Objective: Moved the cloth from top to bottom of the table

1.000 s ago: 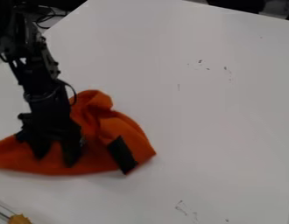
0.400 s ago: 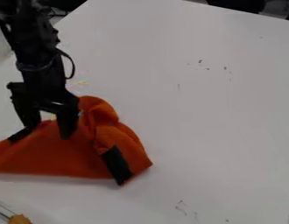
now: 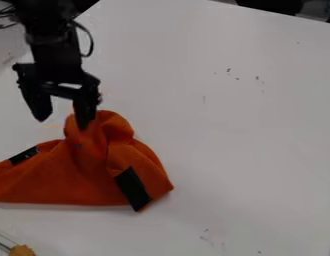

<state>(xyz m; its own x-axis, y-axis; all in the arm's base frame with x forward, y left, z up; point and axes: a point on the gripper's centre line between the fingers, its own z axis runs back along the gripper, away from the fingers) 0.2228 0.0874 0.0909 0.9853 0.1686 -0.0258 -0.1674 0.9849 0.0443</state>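
My black two-finger gripper point(image 3: 62, 123) hangs at the upper edge of the orange fabric cloth w/ black patches point(image 3: 81, 175), fingers wide apart, nothing held btwn them. Cloth lies rumpled on the white counter point(image 3: 228, 150), lower left of view. One finger point(image 3: 85, 112) overlaps the raised fold point(image 3: 114, 125); can't tell if it touches. The other's off the cloth, over the counter. Step in hand, I'd say: release, w/ cloth prob. near enough the bottom. Next move calls for a straight lift, fingers wide, so I don't snag that fold & drag cloth toward the top. If it must sit lower, I'd need to pinch the fold first
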